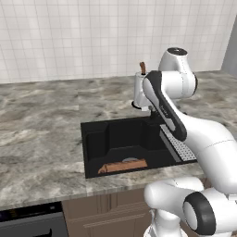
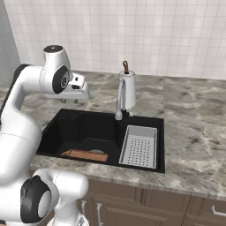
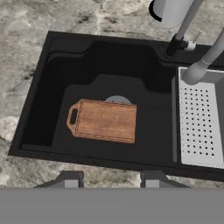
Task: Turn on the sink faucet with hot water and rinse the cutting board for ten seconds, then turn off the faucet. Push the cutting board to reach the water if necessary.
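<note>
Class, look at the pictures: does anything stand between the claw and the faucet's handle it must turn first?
Nothing visible does. The claw hangs above the counter beside the sink. The faucet rises at the basin's back rim, with open air between. The white cylinder stands just behind the faucet, not in the path.

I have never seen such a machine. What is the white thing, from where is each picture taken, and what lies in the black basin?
The white thing is a robot arm in a simulated kitchen. Two pictures come from cameras behind the arm, left and right; the third looks down from its hand. Its claw hovers above the black rectangular sink, holding nothing; the two fingertips stand apart. In the basin lies a flat orange-brown wooden cutting board, partly over the round drain. Beside it sits a perforated grey tray. The slim grey gooseneck faucet stands behind, its spout end over that tray. No water runs.
</note>
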